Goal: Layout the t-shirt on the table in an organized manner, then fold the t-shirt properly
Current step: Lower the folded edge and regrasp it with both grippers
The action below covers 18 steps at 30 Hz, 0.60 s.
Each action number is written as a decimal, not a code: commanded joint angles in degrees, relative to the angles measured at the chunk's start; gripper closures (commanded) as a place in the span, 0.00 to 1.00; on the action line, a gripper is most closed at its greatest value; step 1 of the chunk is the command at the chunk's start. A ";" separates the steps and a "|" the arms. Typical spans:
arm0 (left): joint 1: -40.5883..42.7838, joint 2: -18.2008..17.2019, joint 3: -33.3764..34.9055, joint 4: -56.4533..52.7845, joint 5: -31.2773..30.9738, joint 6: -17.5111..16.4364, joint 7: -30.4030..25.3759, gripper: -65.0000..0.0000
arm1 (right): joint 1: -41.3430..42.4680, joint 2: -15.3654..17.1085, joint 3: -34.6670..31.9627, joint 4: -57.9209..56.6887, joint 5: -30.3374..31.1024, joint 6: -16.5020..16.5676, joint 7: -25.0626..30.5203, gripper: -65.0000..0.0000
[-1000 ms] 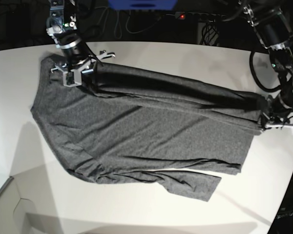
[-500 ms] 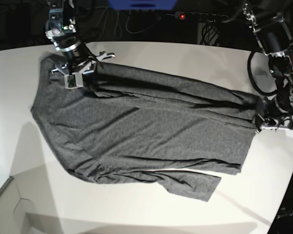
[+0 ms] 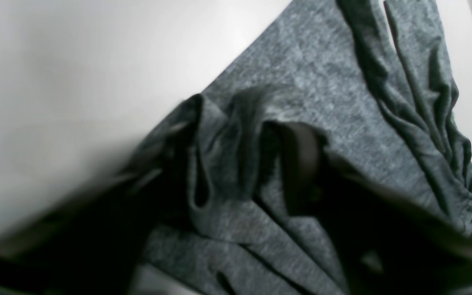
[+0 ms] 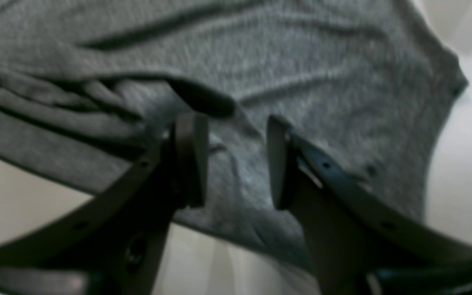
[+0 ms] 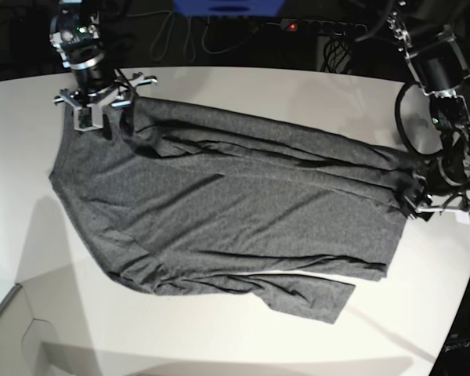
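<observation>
On the white table [image 5: 243,86], t-shirt [image 5: 235,204] now released: right pincer [image 5: 96,117] parted and lifted away, left pincer [image 5: 435,205] probably opened too; layout step seemingly finished.

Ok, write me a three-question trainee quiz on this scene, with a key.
1. True or false: the right gripper is clamped shut on the shirt.
2. How does the shirt lie? A: spread out on the table, with wrinkles. B: folded into a small square. C: hanging off the table edge.
3. In the base view, which gripper is at the shirt's right-hand end?

Key
1. False: in the right wrist view its jaws stand apart, with nothing pinched between them.
2. A.
3. The left gripper.
</observation>
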<state>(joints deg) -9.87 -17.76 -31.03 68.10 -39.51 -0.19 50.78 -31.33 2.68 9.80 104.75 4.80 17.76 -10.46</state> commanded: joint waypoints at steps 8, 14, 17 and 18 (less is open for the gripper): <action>3.85 -1.19 -0.31 7.38 -0.89 -0.12 -0.72 0.34 | -2.65 -0.08 0.97 1.23 0.52 0.04 1.89 0.62; 7.19 -1.01 -0.31 7.03 -0.36 -0.12 -1.16 0.29 | -3.44 -0.26 1.05 1.14 0.52 0.04 1.80 0.59; 7.19 -0.92 -0.31 6.94 -0.19 -0.12 -1.16 0.26 | -3.61 -0.35 1.41 1.14 0.52 0.04 1.80 0.48; 7.19 -1.01 -0.31 6.50 -0.19 -0.12 -1.16 0.25 | -3.61 -0.79 1.93 1.14 0.52 0.04 1.71 0.45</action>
<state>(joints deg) -1.87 -17.76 -31.11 73.93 -39.09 -0.16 50.28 -34.63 1.74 11.42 104.84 4.82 17.76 -10.09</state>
